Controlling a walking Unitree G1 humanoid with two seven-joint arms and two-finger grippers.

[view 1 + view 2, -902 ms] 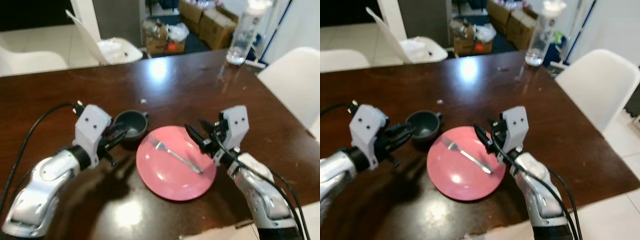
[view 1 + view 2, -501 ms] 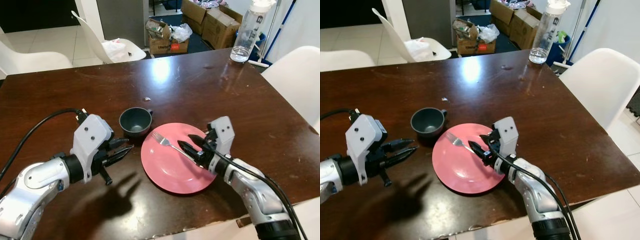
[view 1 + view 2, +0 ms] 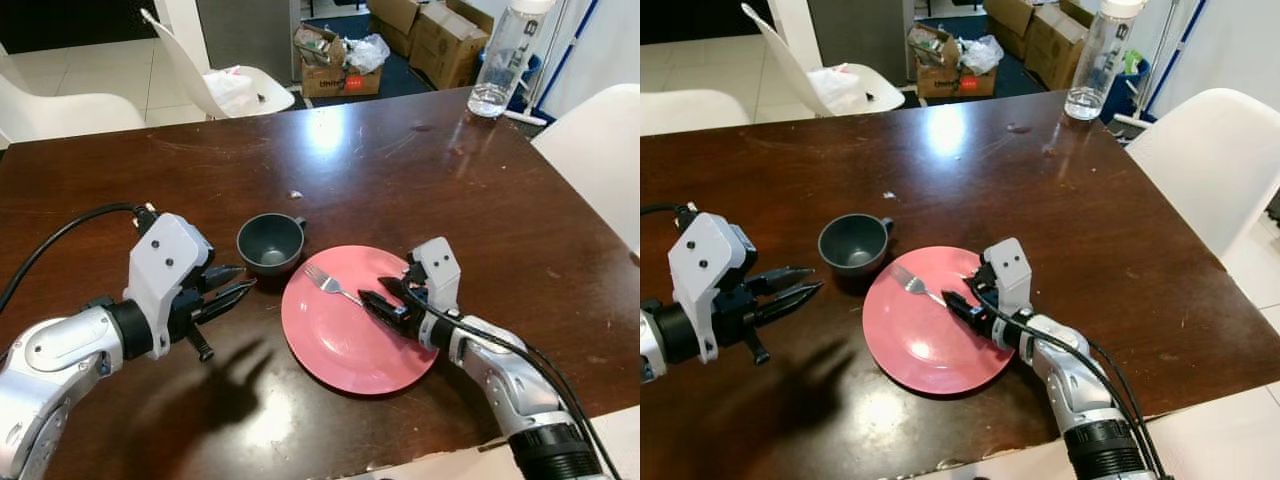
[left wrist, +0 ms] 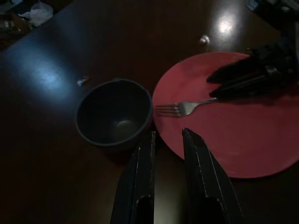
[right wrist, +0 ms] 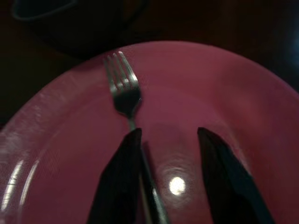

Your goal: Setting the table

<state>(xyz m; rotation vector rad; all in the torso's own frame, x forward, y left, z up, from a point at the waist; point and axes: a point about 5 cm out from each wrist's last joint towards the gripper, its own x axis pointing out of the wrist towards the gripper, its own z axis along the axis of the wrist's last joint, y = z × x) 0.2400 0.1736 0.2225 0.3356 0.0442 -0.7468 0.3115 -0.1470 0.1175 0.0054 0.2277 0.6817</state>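
Head views, your stock: brown table (image 3: pixel 400 160); pink plate (image 3: pixel 345 345) near its front edge; dark cup (image 3: pixel 270 243) just left of the plate; fork (image 3: pixel 330 284) on the plate. Your right gripper (image 5: pixel 166 175) spread over the fork handle; left gripper (image 3: pixel 228 289) slightly parted beside the cup.
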